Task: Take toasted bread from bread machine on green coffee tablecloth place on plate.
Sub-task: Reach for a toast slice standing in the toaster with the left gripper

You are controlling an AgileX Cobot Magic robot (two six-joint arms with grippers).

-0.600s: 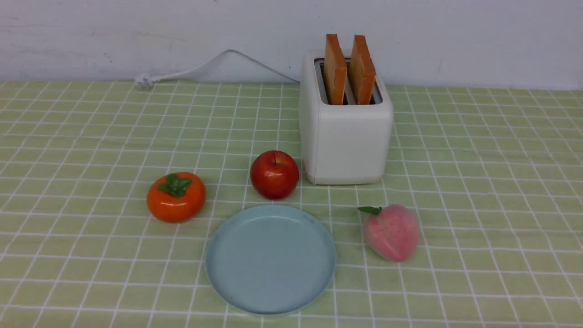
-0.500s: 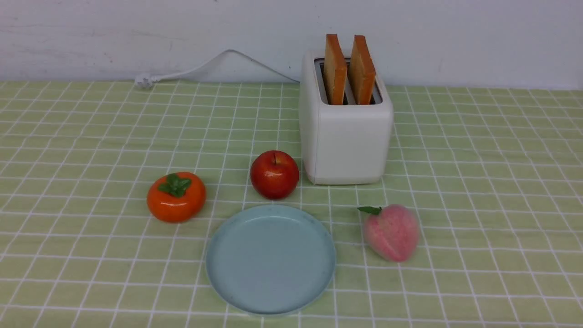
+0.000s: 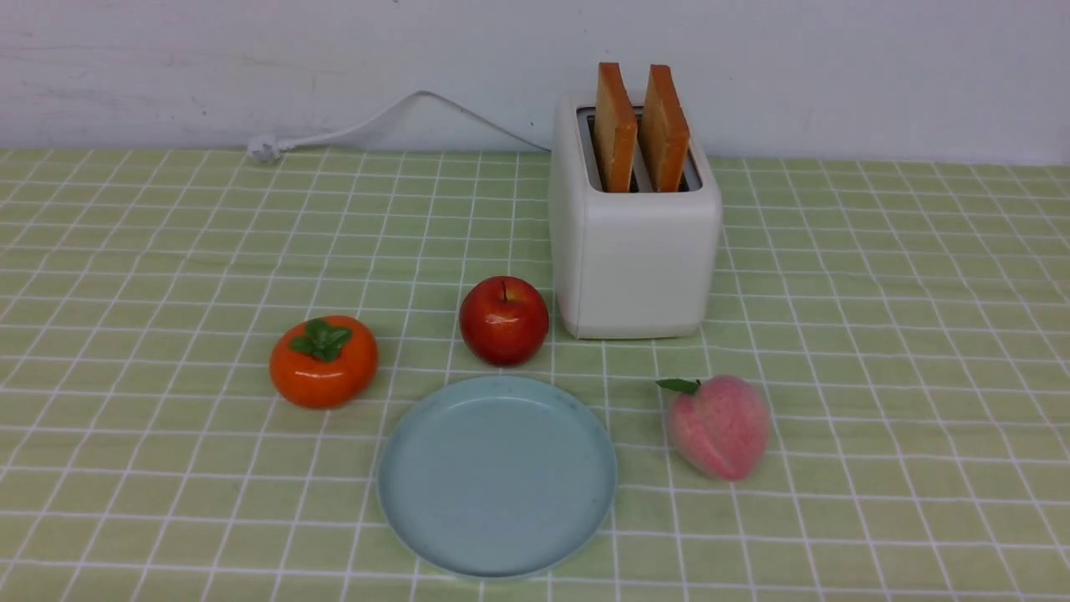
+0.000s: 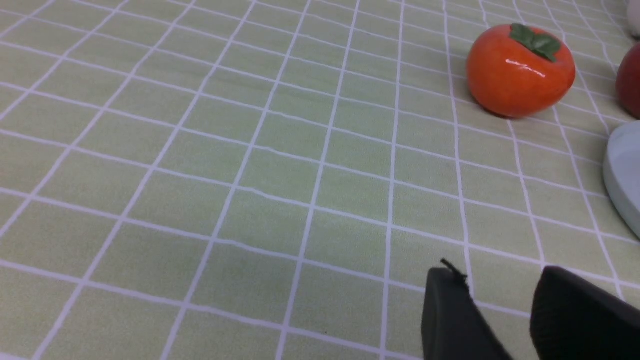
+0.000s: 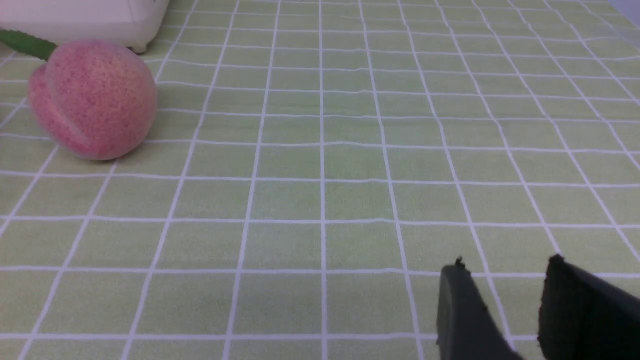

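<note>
- Toasted bread [image 3: 616, 125] is standing upright, two slices in the slots of the bread machine [image 3: 635, 251], in my front view. The plate [image 3: 497, 477] is lying bare on the green coffee tablecloth [image 3: 878, 334], with a red apple [image 3: 504, 320] between them. Neither arm is showing, so I am judging nothing done yet.
- On the left wrist view, my left gripper [image 4: 500, 300] is hovering over cloth, jaws parted and empty, with a persimmon [image 4: 520, 70] ahead.
- On the right wrist view, my right gripper [image 5: 500, 287] is likewise hanging open and empty, with a peach [image 5: 92, 100] ahead.
</note>
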